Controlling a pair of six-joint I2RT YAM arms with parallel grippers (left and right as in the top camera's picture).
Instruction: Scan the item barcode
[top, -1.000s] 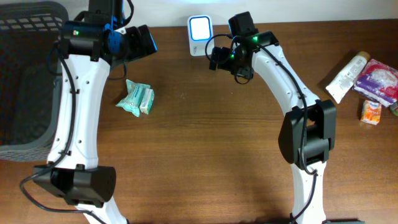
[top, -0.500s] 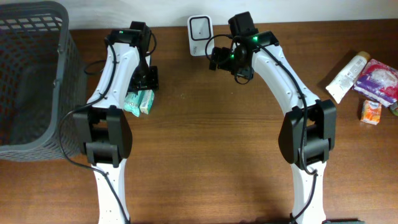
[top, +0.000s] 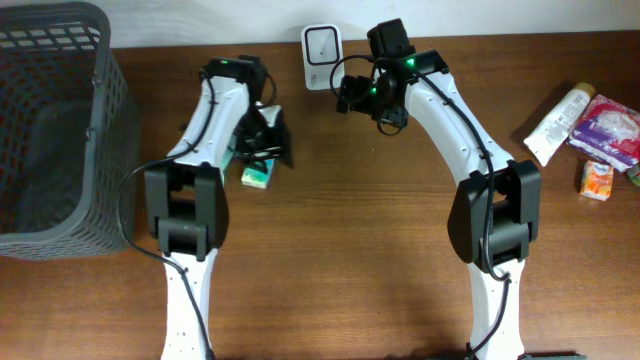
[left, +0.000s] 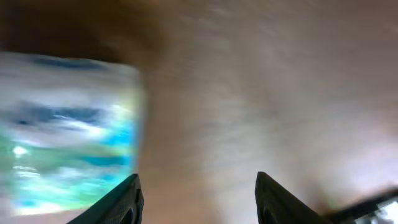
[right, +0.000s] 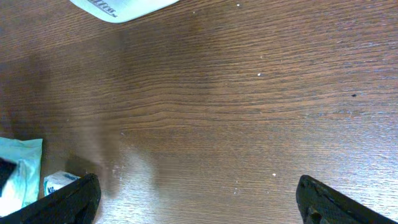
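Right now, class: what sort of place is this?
Probably a mock shop checkout: a white barcode scanner at the back of the brown wooden table, a grey plastic mesh basket on the left, a white tube and small orange carton on the right.

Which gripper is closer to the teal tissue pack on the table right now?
Left. The left gripper hovers right beside the tissue pack. The right gripper is farther off to the pack's right, up near the scanner.
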